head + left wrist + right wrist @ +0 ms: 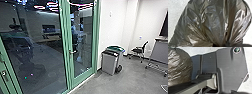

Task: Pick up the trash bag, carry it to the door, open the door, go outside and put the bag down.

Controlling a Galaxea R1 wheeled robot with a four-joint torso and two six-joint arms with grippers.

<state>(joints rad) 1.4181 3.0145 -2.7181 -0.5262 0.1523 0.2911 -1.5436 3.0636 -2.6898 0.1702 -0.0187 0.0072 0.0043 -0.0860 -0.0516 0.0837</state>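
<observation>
Bag [214,23] was gripped at its gathered neck by left gripper [221,45], beside the base [230,72], right gripper [235,92] in a state that could not be told, green-framed glass door [83,47] stood shut, bins [109,63] beside it, chair [137,50] beyond.

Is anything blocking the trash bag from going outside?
Yes, probably: the green-framed glass door looks shut, if that's the way out for the trash bag. The gray bin stands beside the door, by the wall, so it doesn't seem in the way.
</observation>
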